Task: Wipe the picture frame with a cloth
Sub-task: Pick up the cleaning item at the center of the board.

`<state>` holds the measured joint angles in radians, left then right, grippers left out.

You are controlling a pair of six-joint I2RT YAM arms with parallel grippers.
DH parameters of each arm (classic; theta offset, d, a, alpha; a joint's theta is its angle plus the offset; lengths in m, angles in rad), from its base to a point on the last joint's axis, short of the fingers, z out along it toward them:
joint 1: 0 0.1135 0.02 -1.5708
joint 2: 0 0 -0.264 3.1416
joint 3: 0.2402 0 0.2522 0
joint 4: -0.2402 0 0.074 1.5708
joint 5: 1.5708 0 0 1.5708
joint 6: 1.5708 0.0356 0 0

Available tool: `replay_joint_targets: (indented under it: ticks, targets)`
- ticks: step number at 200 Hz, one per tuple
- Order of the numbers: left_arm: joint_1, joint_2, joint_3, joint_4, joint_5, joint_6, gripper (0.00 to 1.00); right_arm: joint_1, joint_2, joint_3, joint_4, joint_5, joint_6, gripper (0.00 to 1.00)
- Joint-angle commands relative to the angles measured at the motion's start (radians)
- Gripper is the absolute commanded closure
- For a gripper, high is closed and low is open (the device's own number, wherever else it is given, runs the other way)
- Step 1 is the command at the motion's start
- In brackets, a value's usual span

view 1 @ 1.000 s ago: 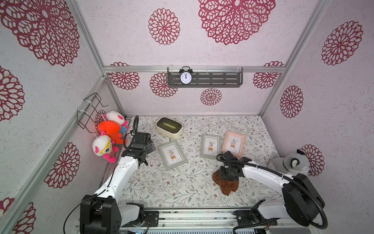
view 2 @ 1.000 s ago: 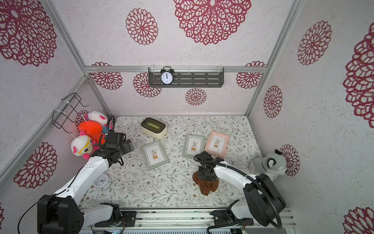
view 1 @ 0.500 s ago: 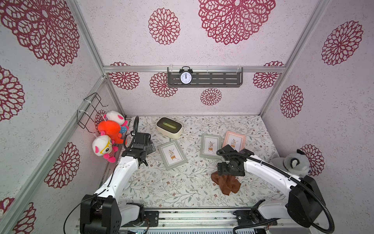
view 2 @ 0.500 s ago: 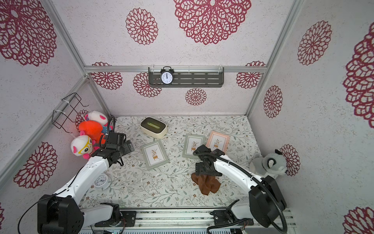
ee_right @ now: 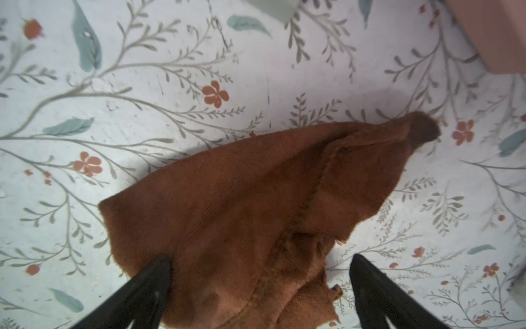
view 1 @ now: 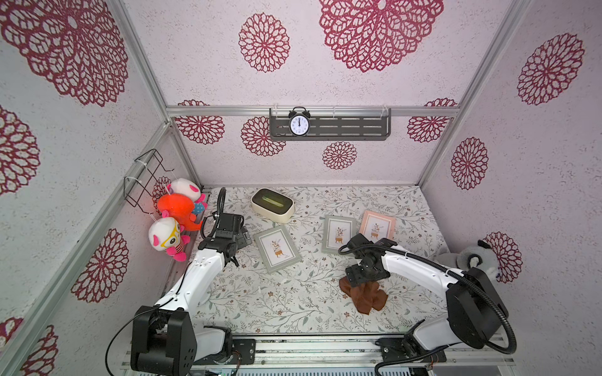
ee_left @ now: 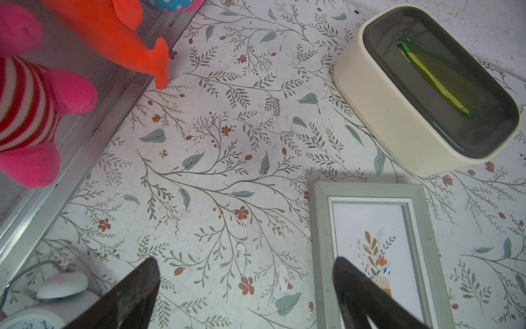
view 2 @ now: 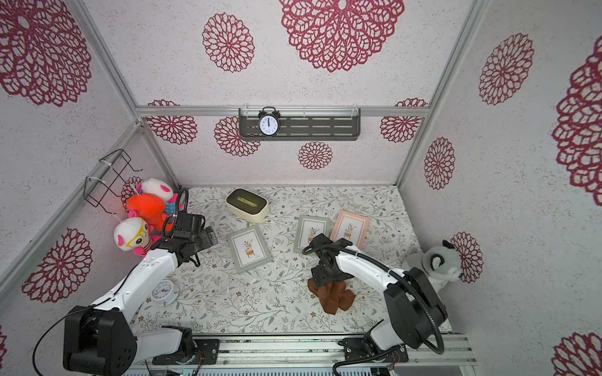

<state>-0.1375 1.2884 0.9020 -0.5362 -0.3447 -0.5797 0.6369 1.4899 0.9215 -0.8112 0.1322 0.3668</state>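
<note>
Opened since the earlier frames, the right gripper (view 1: 362, 282) is now found hanging over the soft rust-brown fabric cloth (view 1: 366, 298), which has kept its place on the floral-patterned tabletop (view 1: 293, 302). The cloth is seen crumpled in both top views, directly under the gripper and extending toward the table's front edge. In the right wrist view the black fingers (ee_right: 153, 282) are spread wide, with the cloth (ee_right: 256, 193) lying between and beyond them; it is not clamped. Whether a fingertip touches the fabric cannot be told.

A grey-green rectangular picture frame (view 1: 338, 233) and a pink rectangular picture frame (view 1: 378, 226) lie just behind the gripper, apart from the cloth.

The left gripper (ee_left: 244, 262) is unchanged: jaws parted and empty, held above the table beside another grey-green picture frame (ee_left: 370, 242).
</note>
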Motion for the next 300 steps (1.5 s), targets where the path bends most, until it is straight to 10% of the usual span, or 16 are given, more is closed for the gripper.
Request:
replay_joint_targets:
  ticks: [1, 125, 216, 300]
  targets:
    - [0.001, -0.027, -0.011, 0.011, 0.004, -0.004, 0.02, -0.015, 0.031, -0.036, -0.008, -0.028, 0.018, 0.01]
    - [0.000, -0.026, -0.029, 0.021, 0.000, -0.012, 0.02, 0.060, 0.153, -0.065, 0.154, 0.063, -0.017, 0.03]
    - [0.001, 0.002, -0.014, 0.009, 0.004, -0.010, 0.02, 0.075, 0.097, -0.155, 0.346, -0.148, 0.073, 1.00]
    - [0.022, 0.249, 0.133, -0.050, 0.155, -0.052, 0.10, 0.075, -0.151, 0.051, 0.243, -0.174, 0.103, 1.00]
